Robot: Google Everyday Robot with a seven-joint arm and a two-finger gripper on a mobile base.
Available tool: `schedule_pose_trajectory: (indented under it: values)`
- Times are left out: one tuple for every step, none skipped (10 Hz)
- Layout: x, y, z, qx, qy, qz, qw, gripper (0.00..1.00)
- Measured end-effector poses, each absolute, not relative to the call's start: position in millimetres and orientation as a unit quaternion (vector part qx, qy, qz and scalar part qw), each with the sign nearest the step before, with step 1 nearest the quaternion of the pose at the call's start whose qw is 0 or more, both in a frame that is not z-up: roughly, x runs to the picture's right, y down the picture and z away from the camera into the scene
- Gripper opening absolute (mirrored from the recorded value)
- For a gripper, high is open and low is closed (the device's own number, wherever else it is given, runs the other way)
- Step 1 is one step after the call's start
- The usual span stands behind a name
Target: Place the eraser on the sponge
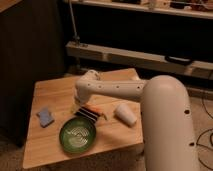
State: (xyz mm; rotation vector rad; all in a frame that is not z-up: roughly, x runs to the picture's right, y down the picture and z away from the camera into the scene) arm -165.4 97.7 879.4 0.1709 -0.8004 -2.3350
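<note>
1. Goal not met: the eraser lies flat on the table, not on the sponge.
2. The eraser sits at the upper right rim of the green bowl, just beside a slim orange stick. Whether it touches either, I can't tell.
3. The sponge is well apart from it, near the table's left edge and left of the bowl. Its top face is bare.
4. The white paper cup lies on its side right of the eraser, away from the line between eraser and sponge.
5. The pincer hangs down from the wrist end of the white arm, low over the table at the eraser's left end.
6. Its jaws stand wide apart, though not as wide as they go. Nothing is lifted and I see no grip. Whether a finger touches the eraser, can't tell, since the wrist shadows that spot.
7. What's left, as I judge it: close on the eraser, lift it, carry it left past the bowl and set it on the sponge.
8. Risk: the orange stick is crowded against the eraser and may get dragged or pinched along with it.
</note>
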Motion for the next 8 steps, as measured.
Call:
schedule_pose_trajectory:
  values:
    - [-171,101,880,0.067,-0.307,-0.895,0.317,0.75]
    - [-173,104,881,0.069,-0.308,-0.896,0.312,0.75]
    - [-175,106,883,0.07,-0.307,-0.899,0.306,0.75]
    - [-178,108,886,0.071,-0.307,-0.9,0.3,0.75]
    - [-181,109,887,0.072,-0.308,-0.901,0.298,0.75]
    - [-181,110,890,0.07,-0.309,-0.901,0.296,0.75]
    - [-181,111,891,0.067,-0.311,-0.901,0.295,0.75]
    - [-176,110,892,0.053,-0.313,-0.902,0.292,0.75]
